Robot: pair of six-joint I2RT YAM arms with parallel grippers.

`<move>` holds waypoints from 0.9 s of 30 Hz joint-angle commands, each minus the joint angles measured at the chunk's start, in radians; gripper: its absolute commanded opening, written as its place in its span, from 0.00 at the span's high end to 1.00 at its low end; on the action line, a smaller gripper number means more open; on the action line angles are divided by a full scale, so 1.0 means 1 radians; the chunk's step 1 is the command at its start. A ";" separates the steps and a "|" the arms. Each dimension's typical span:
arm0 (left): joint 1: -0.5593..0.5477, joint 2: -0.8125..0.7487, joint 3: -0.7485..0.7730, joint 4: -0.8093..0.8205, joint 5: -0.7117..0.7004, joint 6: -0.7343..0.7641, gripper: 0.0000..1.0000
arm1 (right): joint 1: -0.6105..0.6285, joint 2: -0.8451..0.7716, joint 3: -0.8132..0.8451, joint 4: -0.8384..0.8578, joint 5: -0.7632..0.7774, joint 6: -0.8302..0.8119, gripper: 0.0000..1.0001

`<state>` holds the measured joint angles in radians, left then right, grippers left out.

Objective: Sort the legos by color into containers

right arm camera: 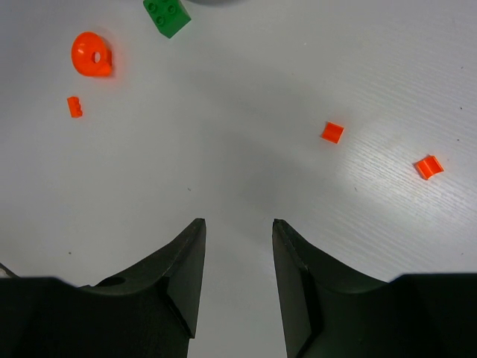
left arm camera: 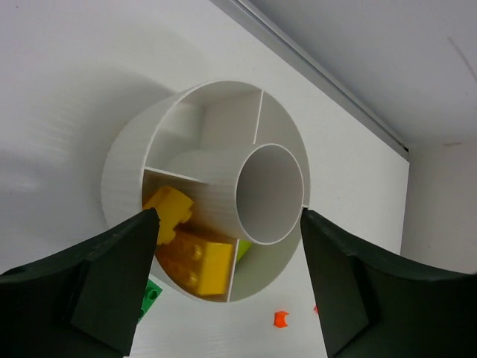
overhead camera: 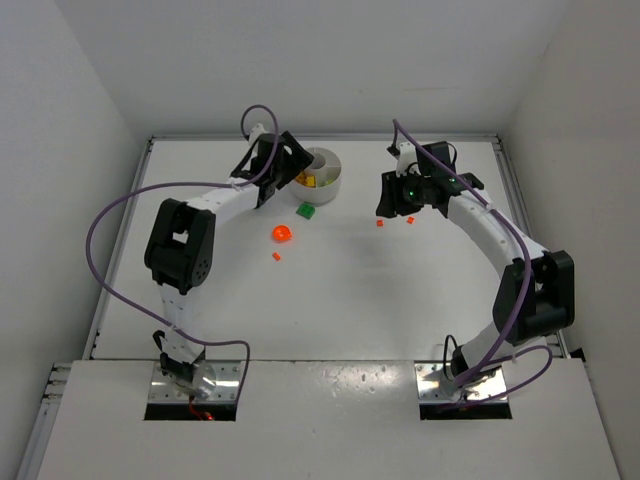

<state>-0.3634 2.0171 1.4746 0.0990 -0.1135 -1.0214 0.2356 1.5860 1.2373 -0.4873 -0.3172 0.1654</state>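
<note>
The left tool (left arm camera: 227, 220) hangs wide open and empty above the dish (left arm camera: 127, 171), where one wedge holds yellow bricks (left arm camera: 195, 257). The right tool (right arm camera: 237, 227), narrowly parted and empty, hovers over the bench (right arm camera: 246, 89) near orange bits (right arm camera: 332, 132), probably lining up a pick.

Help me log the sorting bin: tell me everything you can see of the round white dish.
The dish is round, white, smooth plastic by the look, with thin dividers cutting it into wedges around a centre well. It stands upright on the table. One wedge holds yellow bricks; the next shows a lime bit. The left end effector hangs open above it.
</note>
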 commanded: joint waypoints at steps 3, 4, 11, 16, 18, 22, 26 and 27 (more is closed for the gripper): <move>-0.008 -0.040 0.036 0.034 -0.020 0.050 0.16 | -0.005 0.002 0.008 0.030 0.001 0.002 0.58; -0.008 -0.058 0.036 0.034 -0.031 0.061 0.16 | -0.005 0.002 0.008 0.030 0.001 0.002 0.58; 0.049 -0.142 0.050 0.013 0.032 0.288 0.12 | -0.005 -0.008 0.008 0.030 0.001 0.002 0.58; 0.156 -0.152 0.059 0.024 0.262 0.524 0.42 | -0.005 -0.026 -0.001 0.030 0.001 0.002 0.58; 0.181 -0.152 0.059 0.024 0.296 0.595 0.67 | -0.005 -0.026 -0.001 0.030 0.001 0.002 0.58; 0.210 -0.057 0.182 -0.122 0.277 0.671 1.00 | -0.005 -0.026 -0.001 0.030 -0.019 -0.007 0.58; 0.251 0.035 0.339 -0.231 0.470 0.818 0.69 | -0.005 -0.014 -0.001 0.030 -0.054 -0.007 0.58; 0.251 0.035 0.339 -0.231 0.509 0.849 0.46 | -0.005 -0.014 -0.001 0.030 -0.063 -0.007 0.58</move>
<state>-0.1211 2.0338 1.7760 -0.0505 0.2279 -0.3149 0.2356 1.5852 1.2373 -0.4873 -0.3355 0.1646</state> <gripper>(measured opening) 0.423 0.418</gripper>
